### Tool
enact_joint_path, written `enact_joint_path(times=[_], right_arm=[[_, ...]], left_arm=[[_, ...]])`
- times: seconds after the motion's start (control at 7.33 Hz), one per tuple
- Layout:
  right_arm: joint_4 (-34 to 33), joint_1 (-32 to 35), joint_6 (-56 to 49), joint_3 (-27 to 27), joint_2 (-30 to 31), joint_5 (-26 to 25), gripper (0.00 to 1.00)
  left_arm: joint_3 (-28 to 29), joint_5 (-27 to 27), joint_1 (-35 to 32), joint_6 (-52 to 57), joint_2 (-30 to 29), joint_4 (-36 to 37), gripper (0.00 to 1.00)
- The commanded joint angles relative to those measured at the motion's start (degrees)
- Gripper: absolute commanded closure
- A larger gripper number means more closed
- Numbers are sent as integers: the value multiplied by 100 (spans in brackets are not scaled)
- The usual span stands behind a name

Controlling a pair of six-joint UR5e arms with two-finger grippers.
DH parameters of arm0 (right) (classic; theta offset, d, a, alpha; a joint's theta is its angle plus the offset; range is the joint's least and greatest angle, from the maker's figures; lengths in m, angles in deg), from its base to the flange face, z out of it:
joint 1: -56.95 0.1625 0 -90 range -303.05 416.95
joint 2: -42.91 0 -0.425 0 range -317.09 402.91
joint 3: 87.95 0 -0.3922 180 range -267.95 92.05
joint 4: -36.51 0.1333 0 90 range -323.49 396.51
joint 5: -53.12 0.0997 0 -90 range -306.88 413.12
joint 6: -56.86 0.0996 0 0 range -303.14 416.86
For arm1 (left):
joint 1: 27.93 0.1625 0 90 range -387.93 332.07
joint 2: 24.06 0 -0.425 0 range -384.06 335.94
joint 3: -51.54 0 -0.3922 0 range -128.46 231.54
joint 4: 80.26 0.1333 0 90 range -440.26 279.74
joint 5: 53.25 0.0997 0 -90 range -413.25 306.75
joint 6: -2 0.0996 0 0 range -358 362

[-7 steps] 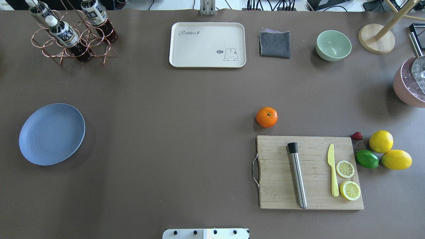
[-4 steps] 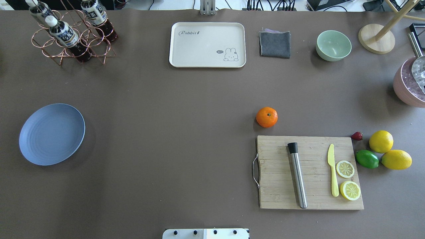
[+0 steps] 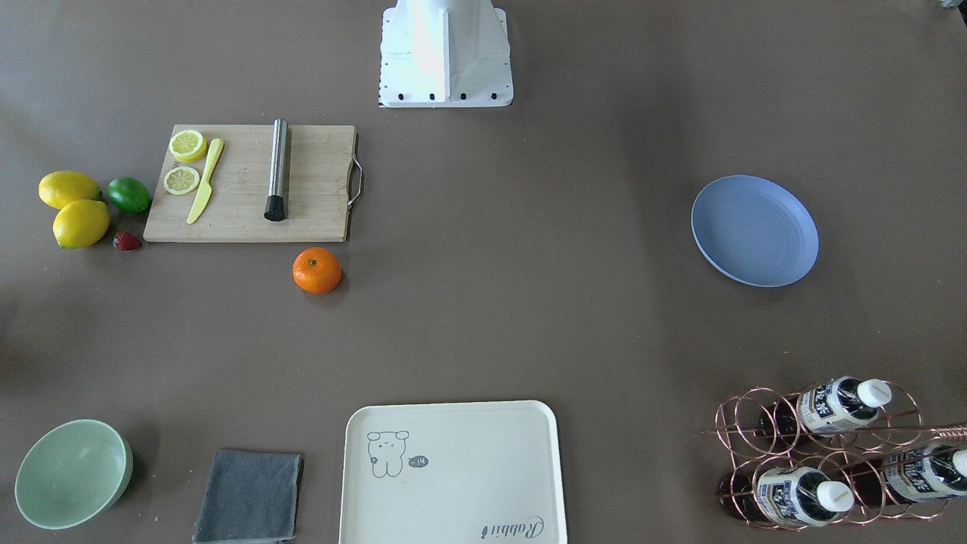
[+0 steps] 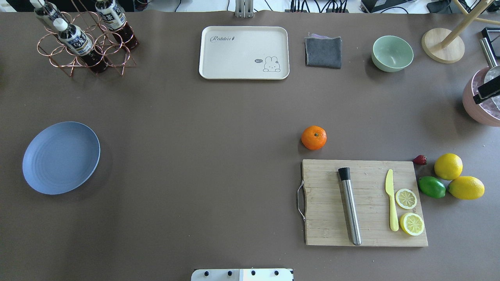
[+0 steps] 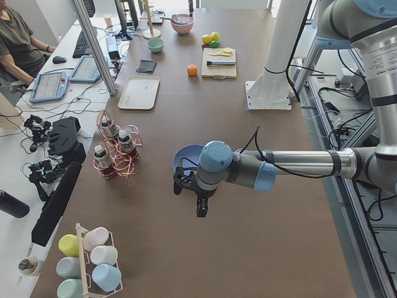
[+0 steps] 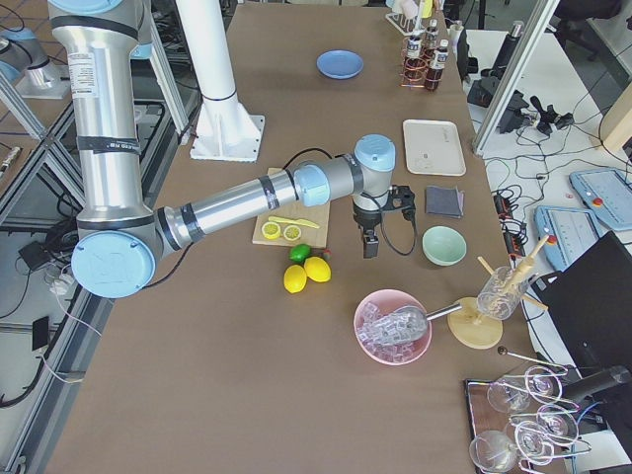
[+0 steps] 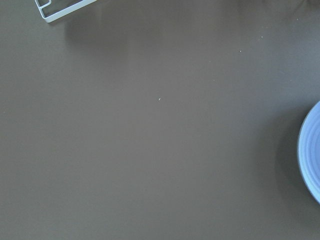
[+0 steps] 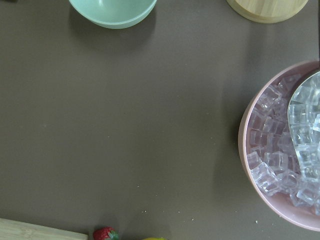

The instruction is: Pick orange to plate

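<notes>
The orange point(image 4: 313, 137) point(image 3: 317, 270) point(image 5: 192, 71) rests on the brown table just beyond the cutting board's far edge. The blue plate point(image 4: 61, 157) point(image 3: 755, 230) point(image 6: 340, 64) lies empty far off on the table's left side; its rim point(image 7: 311, 155) shows in the left wrist view. My left gripper point(image 5: 202, 210) hangs above the table beside the plate; I cannot tell whether it is open. My right gripper point(image 6: 370, 249) hovers between the green bowl and the lemons, well to the right of the orange. Only a black piece of it point(image 4: 486, 92) shows overhead, so its state is unclear.
The cutting board point(image 4: 324, 230) carries a steel muddler, a yellow knife and lemon slices. Lemons point(image 4: 448, 166), a lime point(image 4: 431, 187) and a strawberry point(image 4: 420, 159) lie beside it. A pink ice bowl point(image 8: 250, 165), green bowl point(image 4: 391, 53), grey cloth point(image 4: 323, 51), cream tray point(image 4: 218, 58) and bottle rack point(image 4: 84, 43) line the far side.
A black part of my right gripper has come into the overhead view at the right edge, over the pink bowl. The orange and plate have not moved.
</notes>
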Motion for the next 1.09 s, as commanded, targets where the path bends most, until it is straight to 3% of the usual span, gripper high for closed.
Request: enact_joint_path(times=[0.0, 0.14, 0.55, 0.95], right_arm=[[0, -58, -15, -18, -1, 1, 0], [0, -101, -15, -18, 7, 1, 0], [0, -119, -24, -71, 34, 10, 0], [0, -163, -15, -80, 43, 10, 0]], left_arm=[[882, 42, 1061, -1582, -263, -1861, 4], [1164, 68, 1527, -2146, -517, -2329, 6], [2052, 68, 2119, -2284, -1273, -2931, 11], [2125, 383, 2698, -2301, -1425, -3098, 19]])
